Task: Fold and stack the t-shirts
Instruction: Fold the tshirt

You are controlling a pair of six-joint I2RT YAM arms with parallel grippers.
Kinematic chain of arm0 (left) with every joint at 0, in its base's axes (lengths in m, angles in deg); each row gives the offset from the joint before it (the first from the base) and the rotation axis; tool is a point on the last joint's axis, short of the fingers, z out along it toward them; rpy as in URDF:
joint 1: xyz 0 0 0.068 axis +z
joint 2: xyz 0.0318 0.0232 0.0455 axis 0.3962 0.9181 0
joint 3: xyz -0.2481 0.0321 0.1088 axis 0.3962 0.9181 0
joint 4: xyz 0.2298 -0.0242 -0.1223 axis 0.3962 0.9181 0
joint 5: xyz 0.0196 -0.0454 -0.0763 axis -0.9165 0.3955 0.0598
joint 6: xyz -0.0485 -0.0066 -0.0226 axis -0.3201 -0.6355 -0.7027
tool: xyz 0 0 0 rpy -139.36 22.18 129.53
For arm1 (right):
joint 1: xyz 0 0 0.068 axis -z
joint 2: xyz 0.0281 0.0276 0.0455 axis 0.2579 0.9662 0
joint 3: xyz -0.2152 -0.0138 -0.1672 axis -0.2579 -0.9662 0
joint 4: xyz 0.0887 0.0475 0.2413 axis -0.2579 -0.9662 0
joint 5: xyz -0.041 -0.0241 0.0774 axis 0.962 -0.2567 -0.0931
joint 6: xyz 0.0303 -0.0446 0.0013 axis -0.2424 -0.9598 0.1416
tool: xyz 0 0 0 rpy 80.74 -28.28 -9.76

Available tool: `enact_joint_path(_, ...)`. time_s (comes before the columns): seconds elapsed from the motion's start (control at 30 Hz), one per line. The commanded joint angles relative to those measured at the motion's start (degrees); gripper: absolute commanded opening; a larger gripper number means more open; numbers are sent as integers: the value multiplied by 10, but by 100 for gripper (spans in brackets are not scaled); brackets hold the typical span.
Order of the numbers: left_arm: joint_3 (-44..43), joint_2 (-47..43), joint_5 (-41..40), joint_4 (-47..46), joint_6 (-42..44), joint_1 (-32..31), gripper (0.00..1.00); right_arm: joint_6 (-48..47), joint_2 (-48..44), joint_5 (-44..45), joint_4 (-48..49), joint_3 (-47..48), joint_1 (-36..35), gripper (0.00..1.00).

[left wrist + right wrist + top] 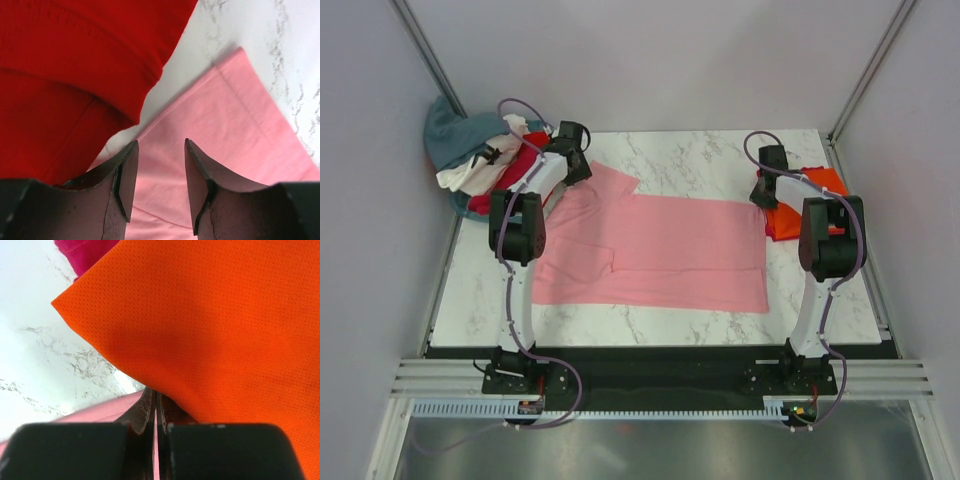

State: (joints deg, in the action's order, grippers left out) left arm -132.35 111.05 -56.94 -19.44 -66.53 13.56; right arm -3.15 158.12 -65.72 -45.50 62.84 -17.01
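Pink t-shirt (660,250) smooth, flat; left claw (161,144) apart; right claw (154,396) pinching its edge.

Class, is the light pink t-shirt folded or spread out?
Partly folded: the light pink cloth t-shirt lies flat across the middle of the white marble table.

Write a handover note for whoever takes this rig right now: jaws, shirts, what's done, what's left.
Left gripper: jaws open, over the far-left edge of the pink t-shirt, beside the red t-shirt.
Right gripper: jaws shut, apparently pinching the pink shirt's far-right edge, beneath a corner of the orange t-shirt.
Pink shirt lies flat mid-table, partly folded.
Done: orange looks folded at right, a magenta t-shirt peeking out past it.
Left: fold and stack pink, then the far-left heap: red, white t-shirt, teal-grey t-shirt.
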Motion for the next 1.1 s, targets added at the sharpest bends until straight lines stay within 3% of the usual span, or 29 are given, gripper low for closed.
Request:
enact_joint_path(0.0, -1, -11, -67, 28, 31, -7, 50, 8, -23, -19, 8, -7, 2, 0)
enact_joint_path(0.2, 33, -32, -100, 31, 44, -9, 55, 10, -23, -27, 10, -10, 2, 0)
enact_joint_path(0.43, 52, -35, -82, 30, 38, -9, 54, 11, -24, -34, 13, -11, 3, 0)
enact_joint_path(0.57, 32, -22, -60, 30, 37, -9, 27, 10, -25, -44, 12, -11, 2, 0)
enact_joint_path(0.73, 20, -30, -56, 29, 32, -9, 4, 11, -33, -54, 12, -12, 2, 0)
enact_joint_path(1.07, 38, -87, -100, 28, 41, -22, 2, 15, -61, -74, 11, -23, 2, 0)
